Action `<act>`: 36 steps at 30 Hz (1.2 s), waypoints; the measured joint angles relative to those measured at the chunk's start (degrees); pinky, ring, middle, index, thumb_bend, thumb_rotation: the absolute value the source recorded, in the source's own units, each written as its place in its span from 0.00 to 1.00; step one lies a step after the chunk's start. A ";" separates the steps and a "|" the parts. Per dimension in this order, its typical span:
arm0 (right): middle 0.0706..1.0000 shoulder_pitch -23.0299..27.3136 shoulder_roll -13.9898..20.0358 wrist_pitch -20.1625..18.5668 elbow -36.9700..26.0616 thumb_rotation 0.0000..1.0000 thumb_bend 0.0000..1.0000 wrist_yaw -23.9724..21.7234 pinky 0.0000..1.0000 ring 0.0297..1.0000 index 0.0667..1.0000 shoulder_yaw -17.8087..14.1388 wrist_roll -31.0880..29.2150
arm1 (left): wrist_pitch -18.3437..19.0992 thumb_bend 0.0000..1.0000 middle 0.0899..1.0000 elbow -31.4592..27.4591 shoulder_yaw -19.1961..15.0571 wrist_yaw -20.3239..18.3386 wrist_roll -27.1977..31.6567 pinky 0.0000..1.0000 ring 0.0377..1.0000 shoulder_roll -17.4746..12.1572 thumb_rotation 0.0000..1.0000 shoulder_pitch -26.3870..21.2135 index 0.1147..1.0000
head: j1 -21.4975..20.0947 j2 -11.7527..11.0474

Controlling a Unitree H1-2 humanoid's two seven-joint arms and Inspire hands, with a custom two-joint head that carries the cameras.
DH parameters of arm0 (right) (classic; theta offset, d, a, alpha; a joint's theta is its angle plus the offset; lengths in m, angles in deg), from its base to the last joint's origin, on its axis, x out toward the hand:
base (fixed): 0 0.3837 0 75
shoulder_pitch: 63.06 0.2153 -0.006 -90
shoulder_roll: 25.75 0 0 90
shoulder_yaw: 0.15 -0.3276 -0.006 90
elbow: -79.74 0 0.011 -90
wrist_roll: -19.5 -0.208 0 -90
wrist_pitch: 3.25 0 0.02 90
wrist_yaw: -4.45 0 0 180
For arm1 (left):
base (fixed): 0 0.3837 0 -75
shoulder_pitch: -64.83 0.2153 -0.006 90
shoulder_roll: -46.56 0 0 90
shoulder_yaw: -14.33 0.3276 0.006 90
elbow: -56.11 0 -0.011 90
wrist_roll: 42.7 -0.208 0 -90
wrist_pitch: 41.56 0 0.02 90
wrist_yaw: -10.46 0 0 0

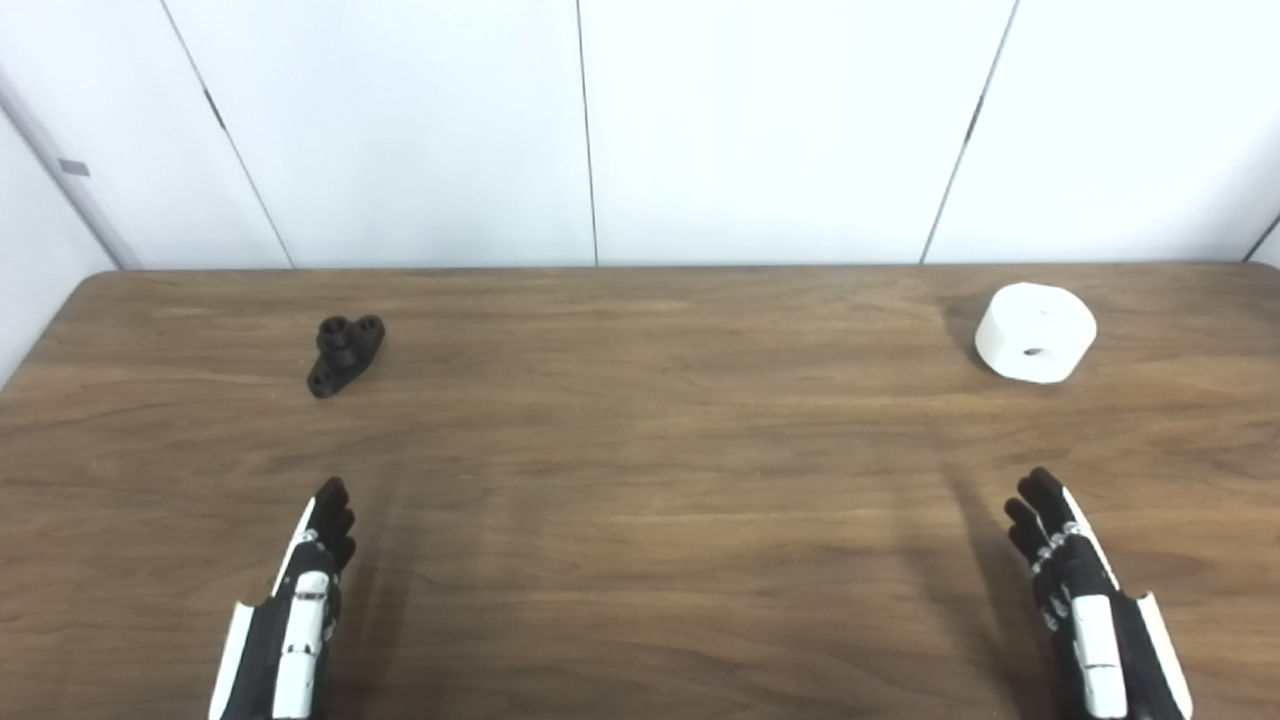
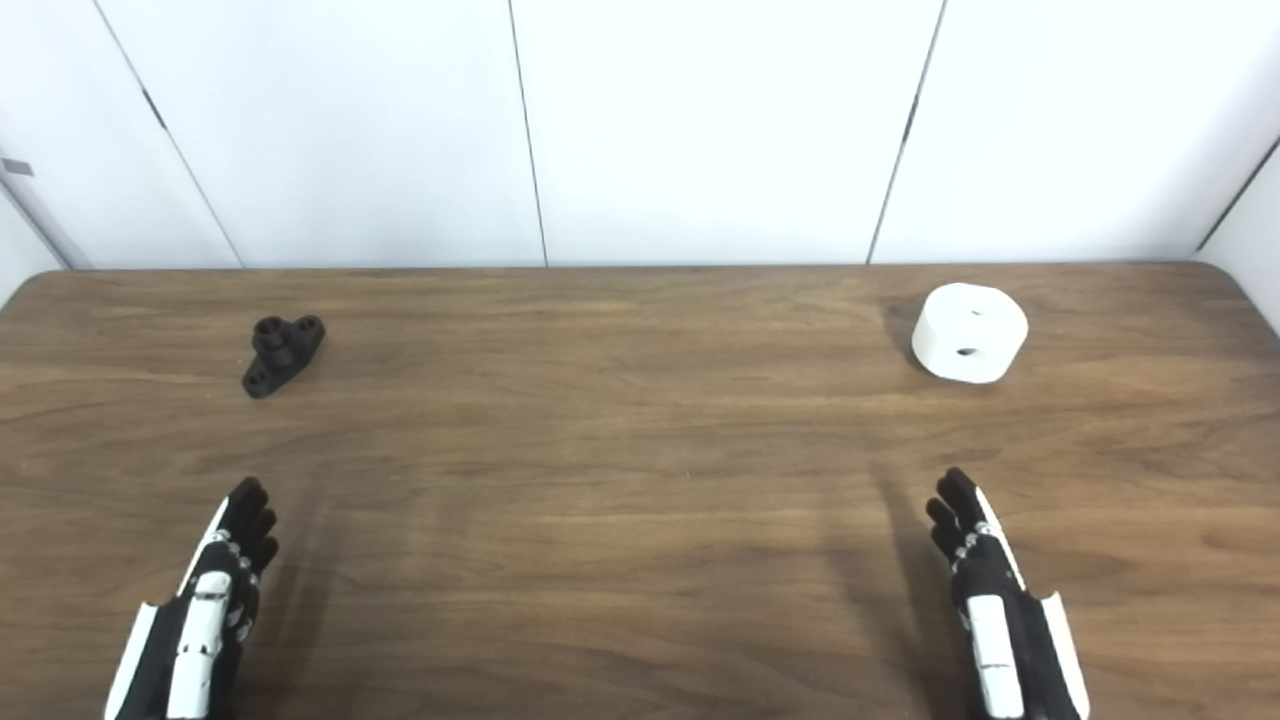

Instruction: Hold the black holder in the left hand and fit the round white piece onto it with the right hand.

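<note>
Your black holder [image 1: 345, 354] lies flat ahead of your empty, straight-fingered left hand [image 1: 300, 610]; the round white piece [image 1: 1036, 332] sits beyond your equally empty right hand [image 1: 1085, 610], bare table [image 1: 660, 480] between.

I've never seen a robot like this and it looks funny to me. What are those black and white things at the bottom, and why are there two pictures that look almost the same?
Those are the robot's two hands, each with fingers and a thumb like yours. The left hand comes in at the bottom left and the right hand at the bottom right. Both are open, with fingers stretched forward, and hold nothing.

The two pictures come from two cameras side by side on the robot's head, like two eyes, so they show the same scene from places slightly apart.

The hands hover over a brown wooden table. Two things lie on it: a small black plastic holder with round holes, far on the left, and a round white piece shaped like a thick ring with small holes, far on the right. Neither is touched. Behind the table is a plain white wall.
</note>
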 measured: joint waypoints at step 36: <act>0.99 -0.01 0.36 4.79 1.86 1.00 0.51 -1.89 1.00 1.00 0.98 -0.39 -2.83 | -2.13 0.14 0.98 1.46 1.72 0.31 -2.34 1.00 1.00 0.36 0.87 1.20 0.95 | 10.55 -8.26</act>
